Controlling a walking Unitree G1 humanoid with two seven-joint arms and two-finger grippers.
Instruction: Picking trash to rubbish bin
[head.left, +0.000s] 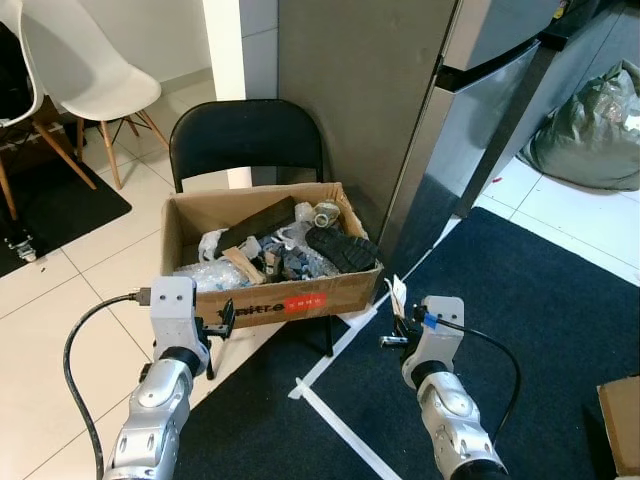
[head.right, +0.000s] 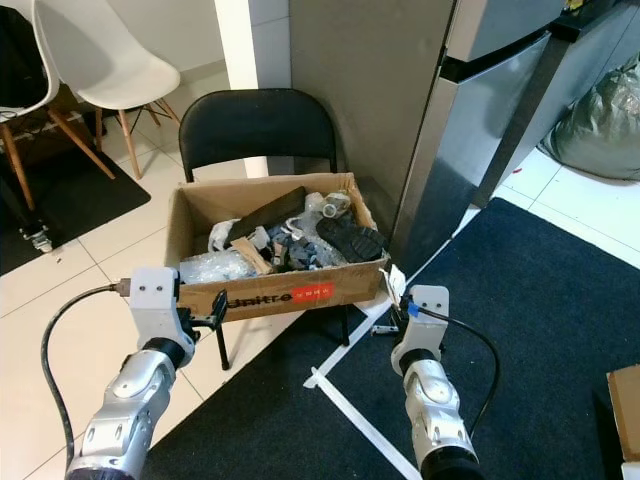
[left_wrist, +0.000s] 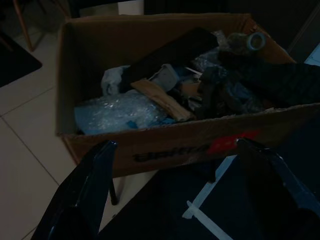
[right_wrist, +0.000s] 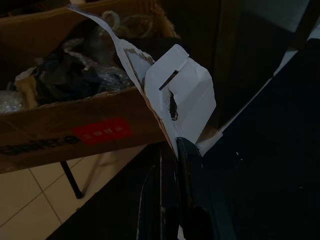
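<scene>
Right gripper (right_wrist: 172, 150) pinches paper scrap (right_wrist: 182, 95) beside cardboard box (head.left: 330, 296).

The two eye views are bright and sharp, with soft, even light and no blur. The pale floor tiles (head.left: 40, 330) on the left shine a little. The tall grey fridge (head.left: 470, 110) on the right shows a faint, dull gleam. A dark shadow sits under the cardboard box (head.left: 300, 298). Both wrist views are very dim and murky, and the near black fingers (left_wrist: 85, 195) look soft and out of focus.
</scene>
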